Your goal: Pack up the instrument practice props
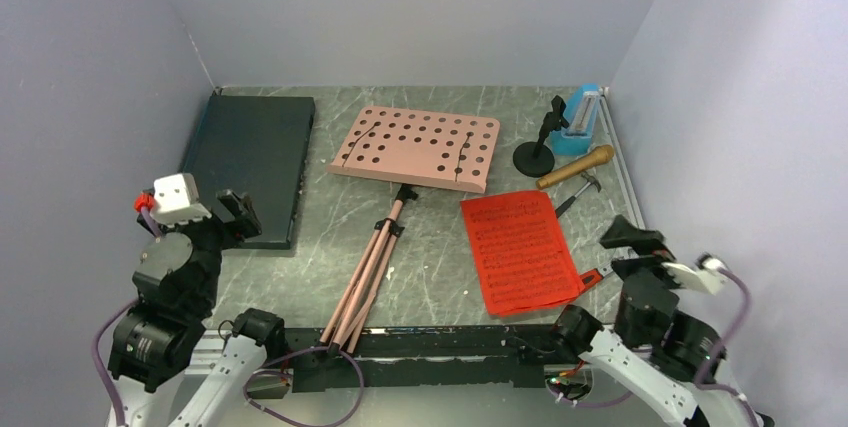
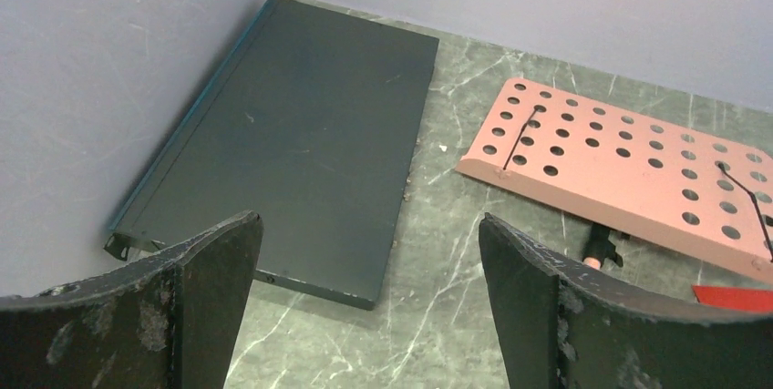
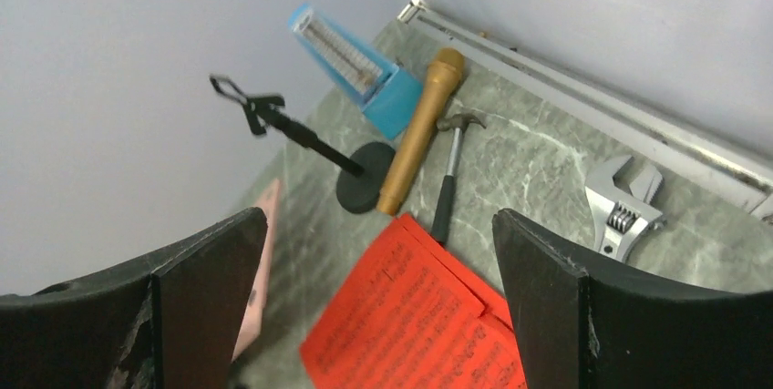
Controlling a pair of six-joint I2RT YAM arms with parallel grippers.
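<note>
Lining the workspace on three sides: matte pale-lilac walls (image 1: 420,7). Surface: grey-green marbled tabletop (image 1: 430,237), white-veined, with a metal rail along its right edge.

Count, one of each unless noted:
- flat dark rectangular case (image 1: 250,162), smooth, in the far-left corner against the wall.
- pink tripod music stand (image 1: 415,147), lying down mid-table. Its perforated sheet desk faces up toward the far wall; the thin legs are folded together and point to the near edge.
- red sheet-music pages (image 1: 520,247), a printed stack right of centre. Number of sheets cannot be told.
- black round-base microphone stand (image 1: 535,152), upright with a clip on top, far right.
- gold cylindrical microphone (image 1: 575,167), lying just beside that base.
- blue wedge-shaped metronome (image 1: 583,119), upright in the far-right corner.
- small grey-headed hammer (image 1: 577,192), lying next to the microphone.
- silver adjustable wrench (image 3: 623,207), near the right rail.

Left gripper (image 2: 365,234): scuffed black fingers spread wide with nothing between them, above the near end of the case. Right gripper (image 3: 380,220): equally wide and empty, to the right of the red pages.
</note>
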